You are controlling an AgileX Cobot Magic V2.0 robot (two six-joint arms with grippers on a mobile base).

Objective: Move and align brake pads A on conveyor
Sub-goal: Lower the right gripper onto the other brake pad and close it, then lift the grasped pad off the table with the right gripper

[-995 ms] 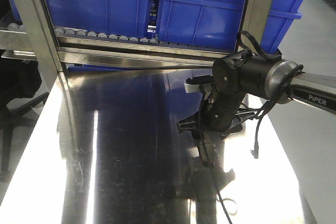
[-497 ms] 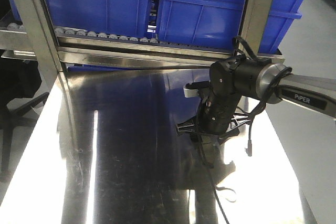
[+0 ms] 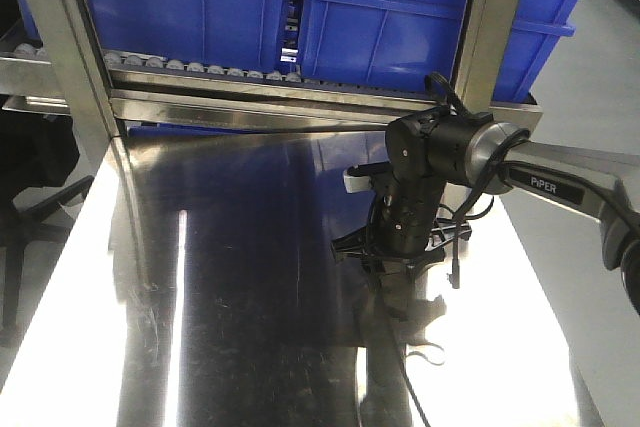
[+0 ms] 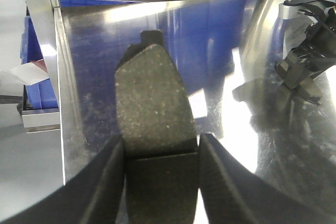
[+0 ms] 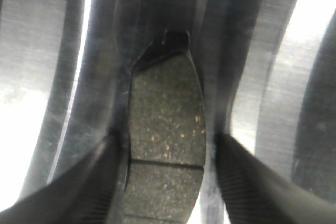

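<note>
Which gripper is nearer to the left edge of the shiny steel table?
Left. The left gripper, holding a grey-brown brake pad, is beside that edge; the right gripper is across the table.

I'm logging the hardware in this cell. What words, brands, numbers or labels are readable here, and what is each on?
"PiPER": white letters on the right arm, front view.
Left gripper's brake pad: no marking seen.
Right gripper's brake pad: blurred, no marking seen.
Blue bins: no labels show.
</note>
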